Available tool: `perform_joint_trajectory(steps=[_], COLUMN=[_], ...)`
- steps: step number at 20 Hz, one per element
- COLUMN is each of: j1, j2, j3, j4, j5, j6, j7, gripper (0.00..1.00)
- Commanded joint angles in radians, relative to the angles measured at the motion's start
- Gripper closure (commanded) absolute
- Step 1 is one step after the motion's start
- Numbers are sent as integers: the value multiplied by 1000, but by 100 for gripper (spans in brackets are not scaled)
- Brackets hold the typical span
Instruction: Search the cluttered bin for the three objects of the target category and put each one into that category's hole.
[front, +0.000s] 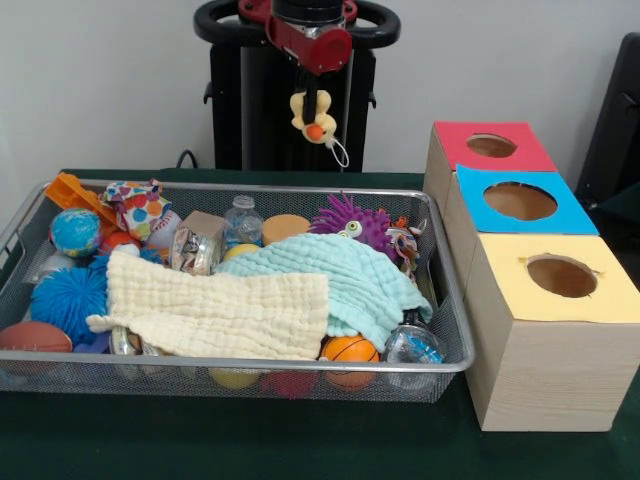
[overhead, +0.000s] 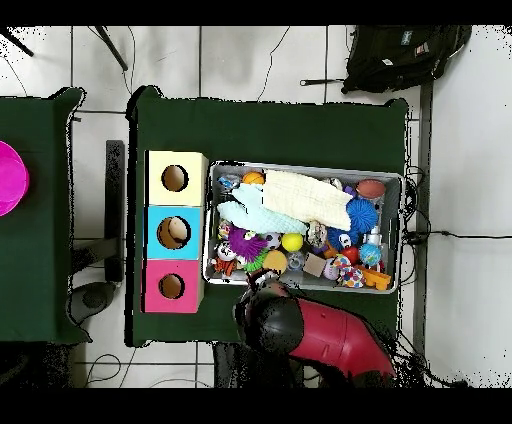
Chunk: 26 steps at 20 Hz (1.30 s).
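gripper (front: 316, 112) is hanging raised behind the far rim of the mesh bin (front: 440, 330), clamping a yellow plush duck (front: 311, 115) between its fingers. 3 boxes are sitting right of the bin: red-topped (front: 470, 140), blue-topped (front: 565, 215), yellow-topped (front: 620, 300).

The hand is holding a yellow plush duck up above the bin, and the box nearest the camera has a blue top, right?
Not quite. In the front view the hand does hold the yellow plush duck above the bin, but the nearest box has a yellow top; the blue one is the middle box.
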Motion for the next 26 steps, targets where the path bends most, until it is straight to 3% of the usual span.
perform_joint_trajectory(steps=[1,9,18,21,26], j1=[8,-58,-181,-166,-65], j2=[-18,-33,-29,-25,-8], j3=[38,61,120,110,86], j4=[95,163,223,218,208], j5=[41,24,23,6,32], j6=[-106,-206,-289,-307,-332], j7=[118,92,87,88,134], gripper=[100,100,100,100,100])
